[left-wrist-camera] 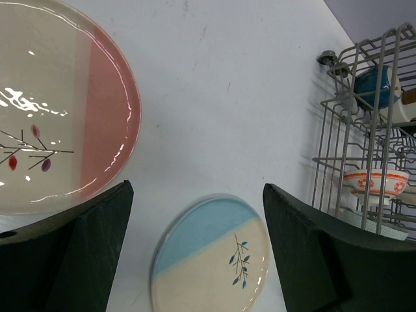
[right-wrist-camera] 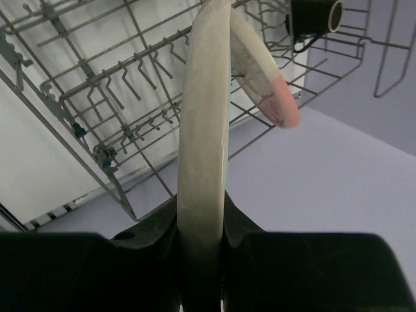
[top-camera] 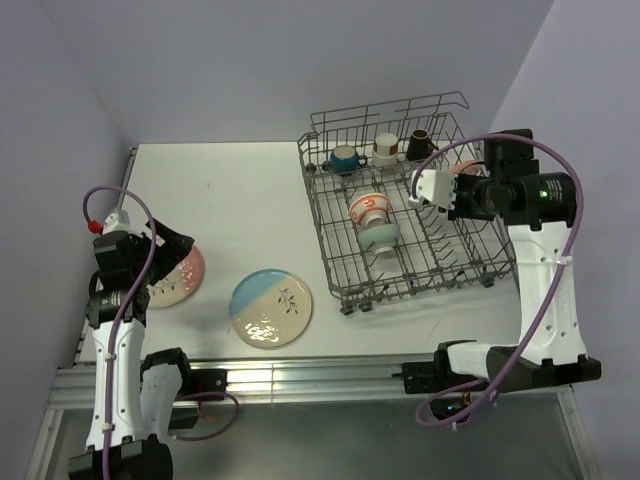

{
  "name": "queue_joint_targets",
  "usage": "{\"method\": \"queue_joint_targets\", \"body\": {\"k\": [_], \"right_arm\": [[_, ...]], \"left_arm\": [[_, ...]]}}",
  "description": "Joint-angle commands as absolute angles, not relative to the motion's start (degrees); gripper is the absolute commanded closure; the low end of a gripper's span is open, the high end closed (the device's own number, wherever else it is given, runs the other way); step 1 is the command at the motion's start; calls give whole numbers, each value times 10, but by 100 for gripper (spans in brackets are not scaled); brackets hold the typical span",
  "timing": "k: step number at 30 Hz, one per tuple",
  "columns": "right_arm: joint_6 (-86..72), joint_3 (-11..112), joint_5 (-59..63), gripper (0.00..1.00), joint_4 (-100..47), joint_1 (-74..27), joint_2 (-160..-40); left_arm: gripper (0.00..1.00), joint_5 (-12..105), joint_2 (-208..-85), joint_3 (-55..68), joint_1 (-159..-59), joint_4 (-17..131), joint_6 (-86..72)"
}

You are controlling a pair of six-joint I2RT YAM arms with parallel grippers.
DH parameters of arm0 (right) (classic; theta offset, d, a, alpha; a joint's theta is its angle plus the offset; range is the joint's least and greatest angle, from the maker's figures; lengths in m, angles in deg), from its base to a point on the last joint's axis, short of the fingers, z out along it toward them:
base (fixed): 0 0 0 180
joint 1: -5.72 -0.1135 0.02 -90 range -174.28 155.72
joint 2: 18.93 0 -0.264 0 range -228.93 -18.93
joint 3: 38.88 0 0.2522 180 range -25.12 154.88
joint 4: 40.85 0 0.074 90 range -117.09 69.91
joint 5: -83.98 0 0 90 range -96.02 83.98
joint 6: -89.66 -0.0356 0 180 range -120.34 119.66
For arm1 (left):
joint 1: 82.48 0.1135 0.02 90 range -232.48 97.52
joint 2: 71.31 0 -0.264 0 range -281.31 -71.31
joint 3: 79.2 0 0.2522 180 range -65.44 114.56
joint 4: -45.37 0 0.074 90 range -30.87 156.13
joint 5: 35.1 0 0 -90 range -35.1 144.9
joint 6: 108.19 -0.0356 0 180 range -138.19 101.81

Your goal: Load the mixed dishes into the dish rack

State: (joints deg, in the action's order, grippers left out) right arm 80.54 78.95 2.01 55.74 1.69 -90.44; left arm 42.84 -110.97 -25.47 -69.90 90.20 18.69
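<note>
- The right hand (right-wrist-camera: 201, 224) is squeezed tight on the rim of a cream plate (right-wrist-camera: 205, 117). It holds the plate up on its edge over the dish rack (top-camera: 325, 235).
- Just past it, a standing pink plate (right-wrist-camera: 266, 71) leans in the rack.
- The left hand (left-wrist-camera: 197, 214) is open wide and holds nothing.
- It hangs over the bench (top-camera: 230, 190), near a flat pink plate (left-wrist-camera: 58, 104) and a blue plate (top-camera: 271, 307) that both lie on the bench.
- An orange-red bowl (top-camera: 367, 207) and a teal bowl (top-camera: 381, 235) sit in the middle of the rack.
- A blue mug (top-camera: 344, 158) is at the far end of the rack.
</note>
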Motion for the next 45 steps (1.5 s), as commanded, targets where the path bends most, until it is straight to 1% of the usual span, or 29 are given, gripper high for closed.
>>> {"method": "queue_joint_targets", "body": {"k": [1, 5, 6, 12, 23, 36, 45], "right_arm": [[877, 769, -36, 100, 522, 27, -912], [925, 704, -69, 100, 464, 30, -918], [942, 681, -93, 100, 443, 29, -921], [988, 645, -138, 100, 403, 29, -956], [1025, 683, -168, 100, 400, 29, -994], [1039, 760, -160, 100, 437, 28, -998], [1041, 752, -154, 100, 426, 28, -1013]], "left_arm": [[13, 408, -1109, -255, -696, 869, 179], [13, 404, -1112, -253, -696, 872, 173], [13, 403, -1111, -254, -696, 872, 173], [13, 401, -1109, -260, -696, 866, 174], [13, 402, -1120, -261, -696, 863, 173], [13, 399, -1130, -261, -696, 864, 171], [13, 399, -1131, -260, -696, 866, 169]]}}
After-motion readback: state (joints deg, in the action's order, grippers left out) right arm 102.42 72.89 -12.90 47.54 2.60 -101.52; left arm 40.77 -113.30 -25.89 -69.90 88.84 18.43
